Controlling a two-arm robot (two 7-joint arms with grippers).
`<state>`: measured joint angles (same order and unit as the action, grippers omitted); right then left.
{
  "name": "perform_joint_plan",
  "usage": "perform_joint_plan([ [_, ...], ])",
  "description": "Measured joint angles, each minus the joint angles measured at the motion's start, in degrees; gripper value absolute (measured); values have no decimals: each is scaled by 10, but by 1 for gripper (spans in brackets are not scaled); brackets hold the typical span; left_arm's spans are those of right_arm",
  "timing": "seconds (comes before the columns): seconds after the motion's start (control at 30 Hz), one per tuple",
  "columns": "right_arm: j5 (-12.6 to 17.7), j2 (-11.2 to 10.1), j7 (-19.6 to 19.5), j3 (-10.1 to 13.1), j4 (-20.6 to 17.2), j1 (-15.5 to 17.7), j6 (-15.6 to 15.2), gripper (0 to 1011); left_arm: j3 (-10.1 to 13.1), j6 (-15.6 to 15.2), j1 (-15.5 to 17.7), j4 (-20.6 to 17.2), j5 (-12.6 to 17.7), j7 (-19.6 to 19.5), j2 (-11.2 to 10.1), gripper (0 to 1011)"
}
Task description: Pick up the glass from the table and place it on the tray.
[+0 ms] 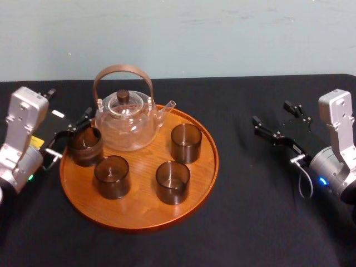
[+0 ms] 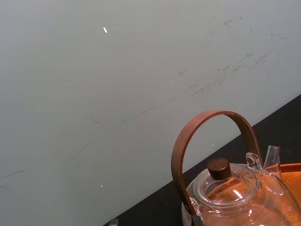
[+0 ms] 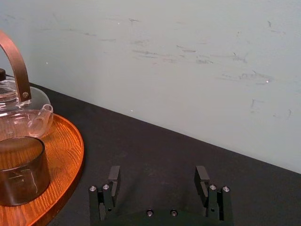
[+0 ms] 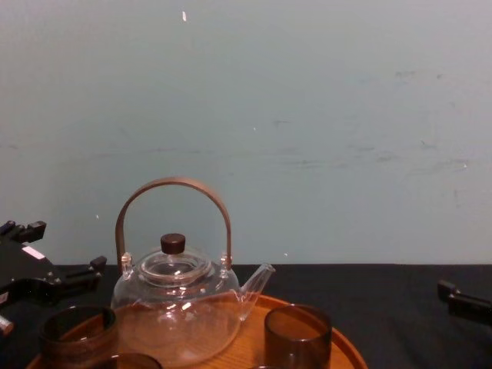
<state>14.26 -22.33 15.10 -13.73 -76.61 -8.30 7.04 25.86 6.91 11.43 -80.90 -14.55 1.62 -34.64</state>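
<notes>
One glass [image 1: 84, 146] on tray [image 1: 139, 225], left edge.
Left gripper [image 1: 71, 133] at the glass, open; three other glasses [image 1: 186, 143] and teapot [image 1: 127, 119] share the tray. Right gripper [image 1: 271, 113] spread, over bare surface [image 1: 261, 211].

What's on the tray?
A glass teapot and four dark glasses; the left claw is at the leftmost glass. The back rim of the tray is obscured behind the teapot. The right claw idles above the table.
</notes>
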Motion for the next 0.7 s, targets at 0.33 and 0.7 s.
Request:
perform_joint_plan([
  [0.33,0,0,0,0,0,0,0,1002,0,0,0,0,0,0,0,1001],
  [0.7,1,0,0,0,0,0,0,1002,0,0,0,0,0,0,0,1001],
])
